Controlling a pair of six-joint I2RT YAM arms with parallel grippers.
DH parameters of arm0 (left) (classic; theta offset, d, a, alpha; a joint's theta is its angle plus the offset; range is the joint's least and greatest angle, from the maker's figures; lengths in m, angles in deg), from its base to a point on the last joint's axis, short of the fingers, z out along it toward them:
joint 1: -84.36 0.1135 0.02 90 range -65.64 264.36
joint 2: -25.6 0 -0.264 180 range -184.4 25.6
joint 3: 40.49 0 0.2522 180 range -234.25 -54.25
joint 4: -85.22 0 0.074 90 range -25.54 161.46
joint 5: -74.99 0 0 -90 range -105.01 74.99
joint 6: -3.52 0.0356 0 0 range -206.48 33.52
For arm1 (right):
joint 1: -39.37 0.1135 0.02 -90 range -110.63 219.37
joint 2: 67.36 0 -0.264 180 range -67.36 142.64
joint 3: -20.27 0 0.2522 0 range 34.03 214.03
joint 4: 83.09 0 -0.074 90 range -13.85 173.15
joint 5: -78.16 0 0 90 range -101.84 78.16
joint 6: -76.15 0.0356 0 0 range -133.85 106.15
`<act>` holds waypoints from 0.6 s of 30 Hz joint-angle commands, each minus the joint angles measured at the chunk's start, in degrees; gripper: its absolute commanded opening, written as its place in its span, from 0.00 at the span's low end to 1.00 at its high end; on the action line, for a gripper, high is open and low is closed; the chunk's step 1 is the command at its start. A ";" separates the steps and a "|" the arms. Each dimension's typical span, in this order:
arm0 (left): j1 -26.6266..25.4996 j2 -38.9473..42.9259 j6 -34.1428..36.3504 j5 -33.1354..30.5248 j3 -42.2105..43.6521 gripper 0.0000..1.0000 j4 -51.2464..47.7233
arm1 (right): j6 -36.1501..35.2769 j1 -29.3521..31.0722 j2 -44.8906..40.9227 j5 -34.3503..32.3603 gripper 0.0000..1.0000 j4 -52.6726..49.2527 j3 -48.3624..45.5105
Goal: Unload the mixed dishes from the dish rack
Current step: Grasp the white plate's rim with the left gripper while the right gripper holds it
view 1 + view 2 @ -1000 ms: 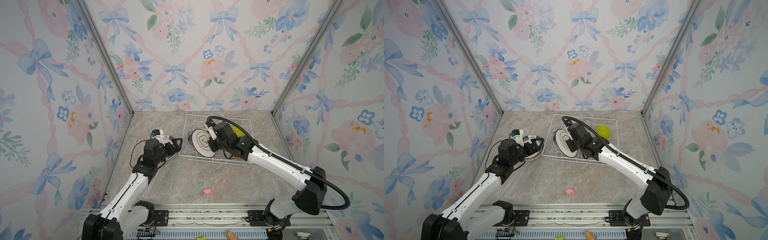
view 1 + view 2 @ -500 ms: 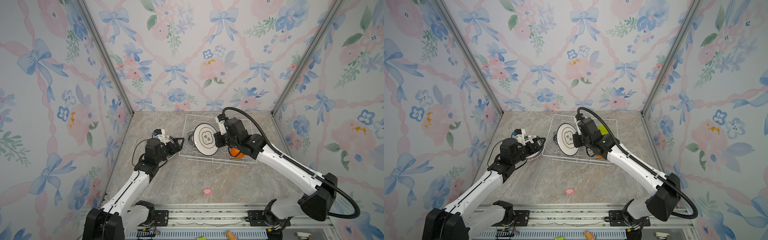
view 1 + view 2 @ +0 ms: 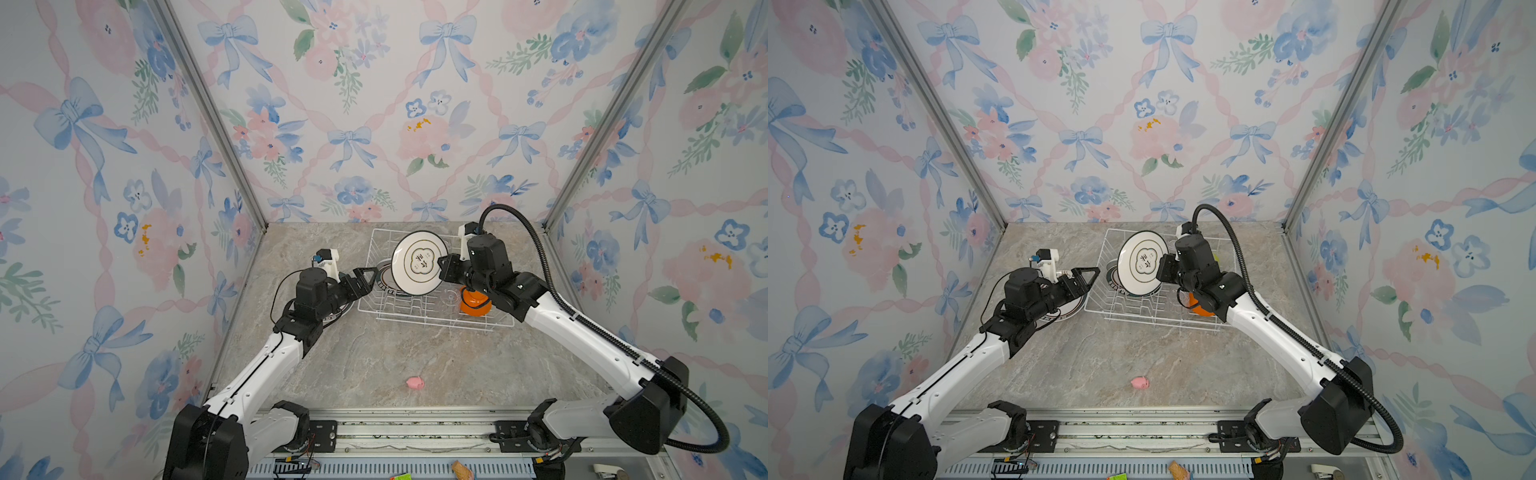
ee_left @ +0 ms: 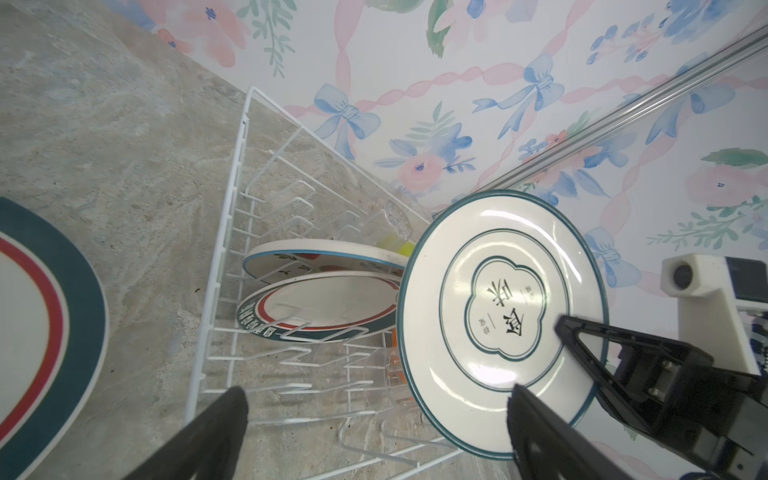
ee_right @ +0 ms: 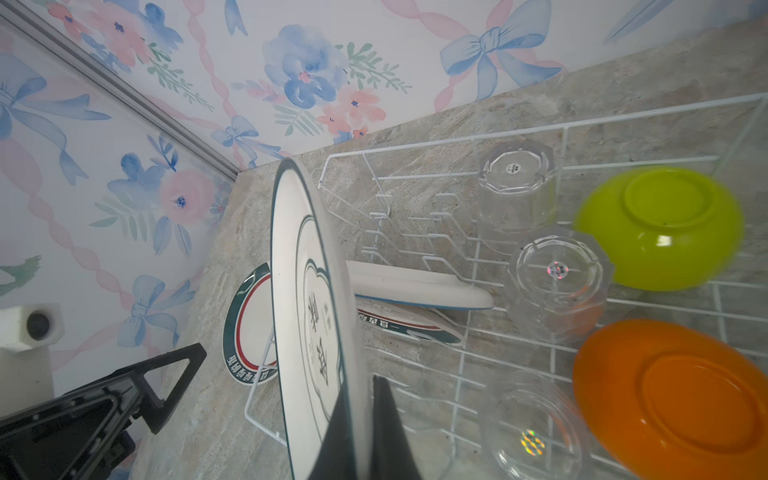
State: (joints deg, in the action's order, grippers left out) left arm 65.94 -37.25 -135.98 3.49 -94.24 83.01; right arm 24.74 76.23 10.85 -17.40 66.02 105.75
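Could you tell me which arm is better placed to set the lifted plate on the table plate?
Likely left: the open left gripper sits beside the lifted plate, by the table plate; the right gripper, shut on it, is over the dish rack.

I see a round white plate with thin teal rings and black characters, an orange bowl, a lime-green bowl, a white wire dish rack, a grey-beige marbled worktop, and pink-and-blue floral bow wallpaper.
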 commanded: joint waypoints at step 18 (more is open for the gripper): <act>-1.96 -7.82 -6.98 -0.60 -7.00 0.73 12.66 | 19.13 4.75 2.01 2.30 0.00 17.86 -0.33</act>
State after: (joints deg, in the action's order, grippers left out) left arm 64.13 -44.55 -142.84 2.38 -100.86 92.06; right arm 41.04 79.42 11.70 -16.28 79.55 104.11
